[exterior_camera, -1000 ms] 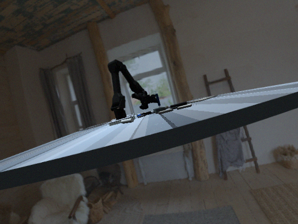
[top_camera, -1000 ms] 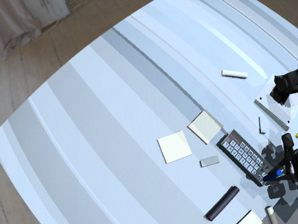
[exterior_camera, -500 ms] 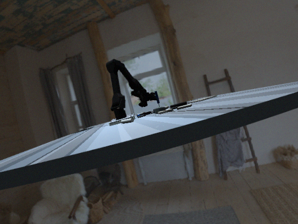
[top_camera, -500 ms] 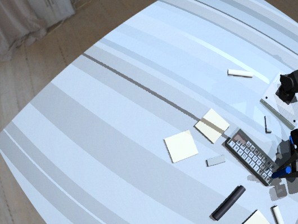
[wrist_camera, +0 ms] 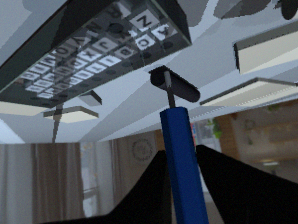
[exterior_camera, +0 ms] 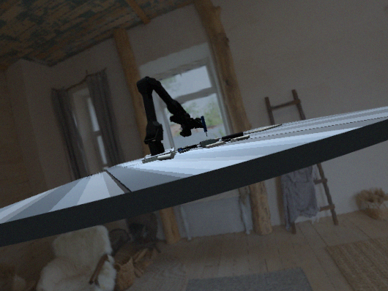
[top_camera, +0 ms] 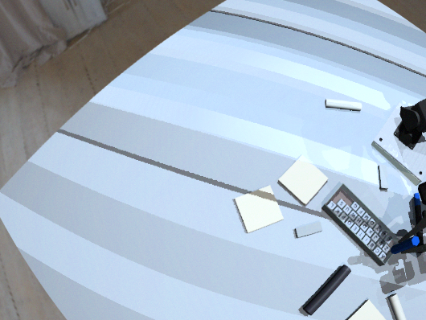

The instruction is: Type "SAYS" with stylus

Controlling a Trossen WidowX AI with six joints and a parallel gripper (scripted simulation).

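Observation:
The keyboard (top_camera: 334, 213) (exterior_camera: 209, 142) (wrist_camera: 175, 30) lies on the desk, a dark-framed block with light lettered keys, set diagonally in the top view. My gripper (exterior_camera: 200, 125) (wrist_camera: 180, 154) is shut on the blue stylus (top_camera: 405, 244) (exterior_camera: 203, 123) (wrist_camera: 179, 132), which is near upright with its thin grey tip down. In the exterior view the tip hangs a little above the keyboard's height, touching nothing. In the wrist view the tip shows past the keyboard's edge, near the end with the Z key (wrist_camera: 145, 21) and the A key (wrist_camera: 163, 32). The S key (top_camera: 342, 203) shows toward the far end.
A black cylinder (top_camera: 327, 289) (wrist_camera: 186, 90) lies beyond the keyboard. Two cream pads (top_camera: 303, 181) (top_camera: 258, 210) and a grey block (top_camera: 309, 229) lie beside it. White cylinders (top_camera: 343, 105) (top_camera: 396, 307) lie farther off. A thin dark piece (top_camera: 380, 178) lies near the arm's base plate.

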